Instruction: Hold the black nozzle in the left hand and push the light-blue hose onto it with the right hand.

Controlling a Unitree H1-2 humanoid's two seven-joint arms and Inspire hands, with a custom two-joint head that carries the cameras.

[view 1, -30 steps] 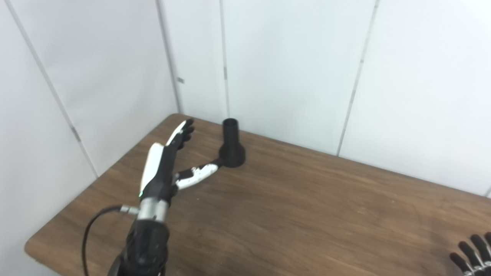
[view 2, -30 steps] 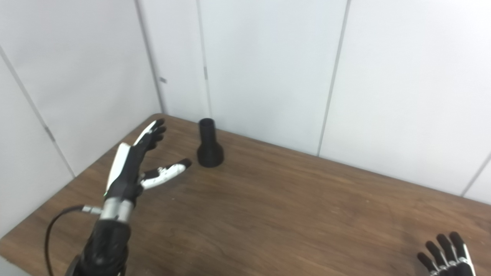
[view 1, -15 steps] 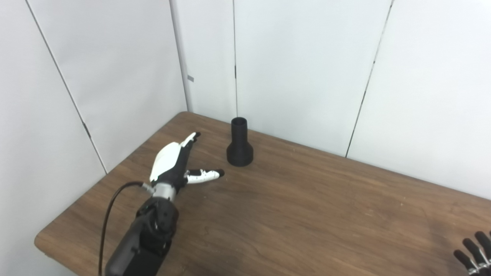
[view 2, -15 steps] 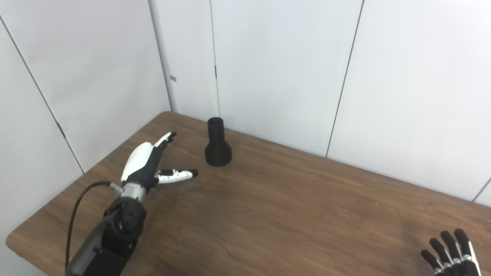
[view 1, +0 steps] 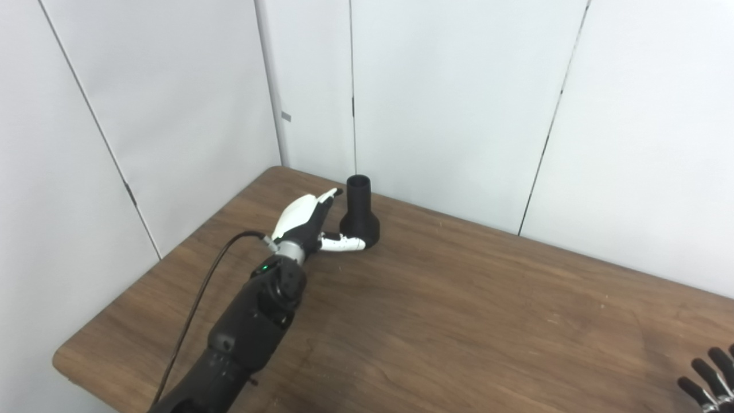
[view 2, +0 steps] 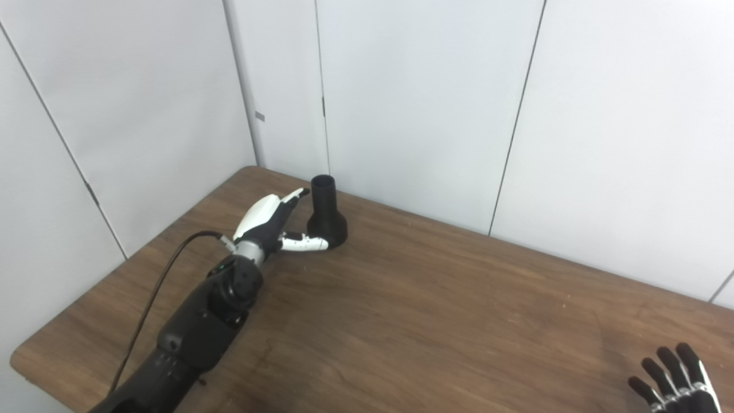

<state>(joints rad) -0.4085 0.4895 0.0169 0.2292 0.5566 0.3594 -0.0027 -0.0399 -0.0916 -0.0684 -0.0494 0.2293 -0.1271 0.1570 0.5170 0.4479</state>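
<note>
Black nozzle upright; left hand spread open beside it.

walls: white panels, dark seams | table: dark wood, corner-set

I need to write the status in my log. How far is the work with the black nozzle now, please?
Nothing is finished yet. In hand: the left hand is open beside the black nozzle, which stands upright on the table; its thumb lies in front of the flared base, but the fingers have not closed. Left: grasping the nozzle and pushing the hose on. No light-blue hose is in view, and the right hand waits open at the table's near right corner.
</note>
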